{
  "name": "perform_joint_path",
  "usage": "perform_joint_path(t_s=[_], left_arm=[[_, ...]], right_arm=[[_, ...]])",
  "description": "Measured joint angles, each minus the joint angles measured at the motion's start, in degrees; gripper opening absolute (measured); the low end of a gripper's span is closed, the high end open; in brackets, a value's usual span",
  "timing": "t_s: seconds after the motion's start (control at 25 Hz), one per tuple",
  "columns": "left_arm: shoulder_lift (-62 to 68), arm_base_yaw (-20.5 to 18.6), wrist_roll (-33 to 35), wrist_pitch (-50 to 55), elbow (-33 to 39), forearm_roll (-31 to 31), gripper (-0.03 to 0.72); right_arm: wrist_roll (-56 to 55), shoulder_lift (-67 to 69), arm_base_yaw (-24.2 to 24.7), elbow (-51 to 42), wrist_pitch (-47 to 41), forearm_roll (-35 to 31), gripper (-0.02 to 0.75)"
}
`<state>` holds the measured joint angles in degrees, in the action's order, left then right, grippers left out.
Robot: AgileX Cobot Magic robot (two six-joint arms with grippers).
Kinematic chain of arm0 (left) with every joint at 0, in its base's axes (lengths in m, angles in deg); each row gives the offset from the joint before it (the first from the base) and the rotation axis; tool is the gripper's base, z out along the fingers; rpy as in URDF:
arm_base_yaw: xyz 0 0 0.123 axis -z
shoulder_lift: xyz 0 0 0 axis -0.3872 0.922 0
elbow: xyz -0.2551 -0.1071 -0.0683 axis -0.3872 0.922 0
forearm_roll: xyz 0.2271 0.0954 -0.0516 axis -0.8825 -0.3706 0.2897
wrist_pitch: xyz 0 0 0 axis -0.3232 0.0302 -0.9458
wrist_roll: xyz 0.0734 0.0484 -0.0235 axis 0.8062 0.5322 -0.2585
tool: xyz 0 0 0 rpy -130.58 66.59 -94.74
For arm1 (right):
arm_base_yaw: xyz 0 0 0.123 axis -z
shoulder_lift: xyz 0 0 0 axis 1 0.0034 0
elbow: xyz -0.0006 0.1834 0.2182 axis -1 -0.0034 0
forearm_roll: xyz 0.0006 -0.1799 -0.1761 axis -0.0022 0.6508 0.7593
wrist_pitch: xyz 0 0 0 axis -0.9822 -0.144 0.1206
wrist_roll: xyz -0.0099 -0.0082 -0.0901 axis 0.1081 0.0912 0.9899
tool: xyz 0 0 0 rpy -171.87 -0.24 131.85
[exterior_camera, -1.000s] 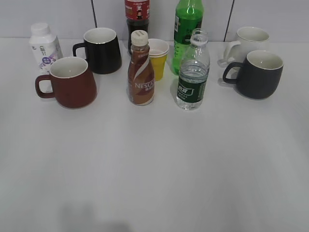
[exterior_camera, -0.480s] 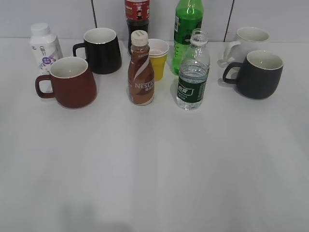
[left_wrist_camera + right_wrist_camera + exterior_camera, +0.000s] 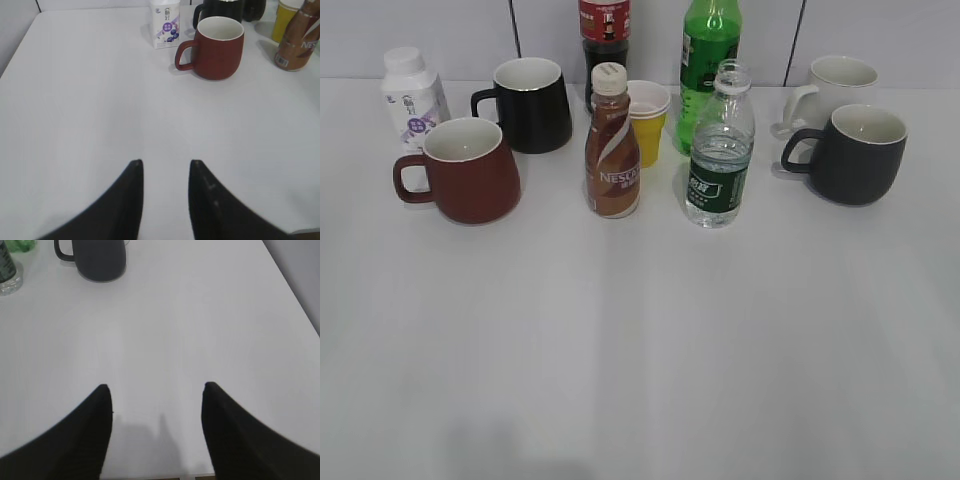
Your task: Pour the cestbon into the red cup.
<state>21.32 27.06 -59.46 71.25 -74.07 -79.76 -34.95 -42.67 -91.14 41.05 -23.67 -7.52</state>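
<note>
The cestbon (image 3: 720, 148), a small clear uncapped bottle with a dark green label, stands upright at the middle back of the white table; its base shows at the top left of the right wrist view (image 3: 7, 270). The red cup (image 3: 468, 170) stands at the back left, handle to the left, and shows in the left wrist view (image 3: 216, 47). My left gripper (image 3: 165, 164) is open and empty over bare table, well short of the red cup. My right gripper (image 3: 156, 387) is open wide and empty near the table's front edge. Neither gripper shows in the exterior view.
A brown Nescafe bottle (image 3: 611, 145), yellow cup (image 3: 647, 120), tall green bottle (image 3: 705, 60) and dark red-labelled bottle (image 3: 604, 40) crowd the back middle. A black mug (image 3: 530, 103) and white milk bottle (image 3: 412, 92) stand near the red cup. A dark grey mug (image 3: 855, 152) and white mug (image 3: 832, 88) stand right.
</note>
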Motion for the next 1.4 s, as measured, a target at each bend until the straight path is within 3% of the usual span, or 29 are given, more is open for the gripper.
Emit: perform_joint_path(t_s=[0.88, 1.12, 1.4], left_arm=[[1.86, 1.54, 0.00, -3.56, -0.54, 2.28, 0.237], [5.89, 1.54, 0.00, -18.75, -0.59, 2.30, 0.237], [18.94, 1.54, 0.18, -36.95, -0.59, -1.44, 0.237]], right_arm=[[0.00, 1.37, 0.00, 0.54, 0.88, -1.60, 0.430], [0.00, 7.38, 0.00, 1.42, 16.98, -9.71, 0.430], [0.12, 17.35, -1.23, 1.42, 31.73, -10.51, 0.430]])
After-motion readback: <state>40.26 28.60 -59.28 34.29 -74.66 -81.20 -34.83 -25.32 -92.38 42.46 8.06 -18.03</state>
